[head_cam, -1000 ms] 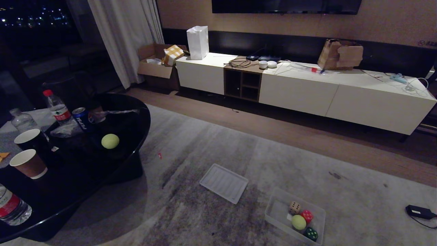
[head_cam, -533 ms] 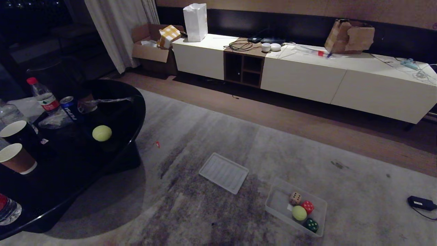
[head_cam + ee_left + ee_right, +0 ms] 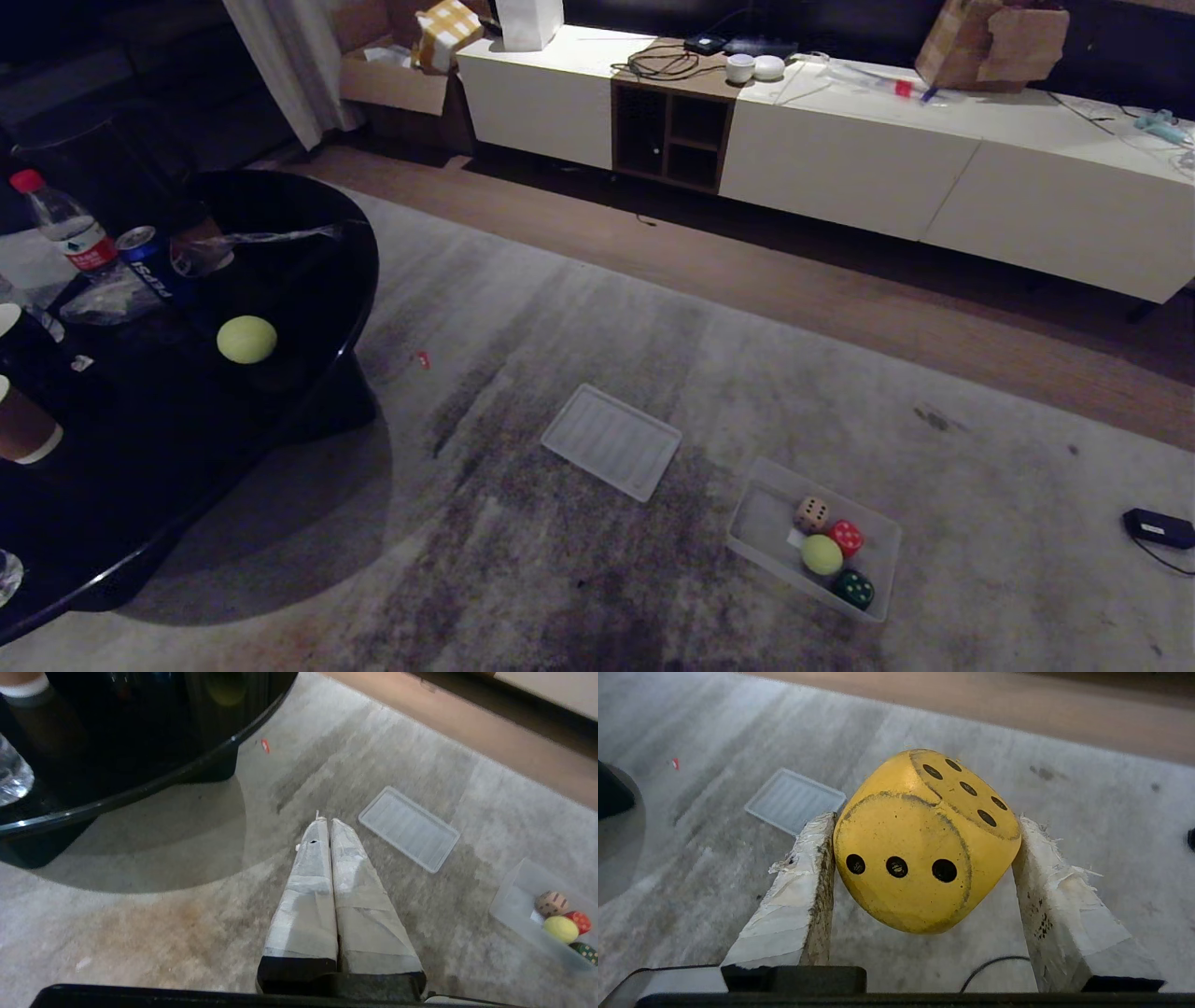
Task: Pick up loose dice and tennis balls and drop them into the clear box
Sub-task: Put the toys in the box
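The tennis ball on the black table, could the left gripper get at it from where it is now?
Probably not yet. The left gripper hangs shut above the carpet, short of the black table, where the tennis ball sits well in from the rim. Nothing covers the ball, though.

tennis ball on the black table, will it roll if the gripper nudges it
Probably yes: the fuzzy yellow-green tennis ball is round and rests on the glossy black round table, not far from its edge. Its felt should give the taped fingers decent grip, and it likely weighs little.
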`<state>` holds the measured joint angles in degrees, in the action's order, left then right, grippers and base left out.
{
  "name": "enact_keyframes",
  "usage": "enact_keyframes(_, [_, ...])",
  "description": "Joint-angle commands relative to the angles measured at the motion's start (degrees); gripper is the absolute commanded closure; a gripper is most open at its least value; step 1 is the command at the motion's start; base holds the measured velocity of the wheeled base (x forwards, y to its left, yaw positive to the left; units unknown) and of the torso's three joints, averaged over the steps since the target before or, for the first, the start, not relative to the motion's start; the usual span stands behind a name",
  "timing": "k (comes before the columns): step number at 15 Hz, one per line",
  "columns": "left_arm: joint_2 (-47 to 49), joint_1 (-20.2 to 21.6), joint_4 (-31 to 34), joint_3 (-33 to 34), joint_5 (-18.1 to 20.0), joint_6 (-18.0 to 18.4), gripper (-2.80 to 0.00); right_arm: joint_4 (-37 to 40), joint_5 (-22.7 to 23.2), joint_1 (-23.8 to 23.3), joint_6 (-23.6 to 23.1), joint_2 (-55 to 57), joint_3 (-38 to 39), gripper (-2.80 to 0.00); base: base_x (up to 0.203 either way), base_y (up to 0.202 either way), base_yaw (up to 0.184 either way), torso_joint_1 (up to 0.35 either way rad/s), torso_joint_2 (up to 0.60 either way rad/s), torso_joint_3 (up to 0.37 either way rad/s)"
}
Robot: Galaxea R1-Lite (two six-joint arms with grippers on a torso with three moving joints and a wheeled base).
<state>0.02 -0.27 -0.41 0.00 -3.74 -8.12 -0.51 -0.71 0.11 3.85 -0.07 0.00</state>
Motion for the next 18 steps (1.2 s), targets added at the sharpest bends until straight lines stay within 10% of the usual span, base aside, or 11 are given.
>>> enact_keyframes(1, [0.1, 0.0, 0.0, 0.1, 0.0, 0.0, 0.0, 0.0, 0.0, 0.1, 0.0, 0.1, 0.1, 0.0, 0.0, 0.0, 0.0, 0.003, 0.01, -0.211])
enact_keyframes(18, [0.1, 0.0, 0.0, 0.1, 0.0, -0.1, 0.0, 0.0, 0.0, 0.0, 0.0, 0.1, 0.1, 0.0, 0.0, 0.0, 0.0, 0.001, 0.0, -0.199])
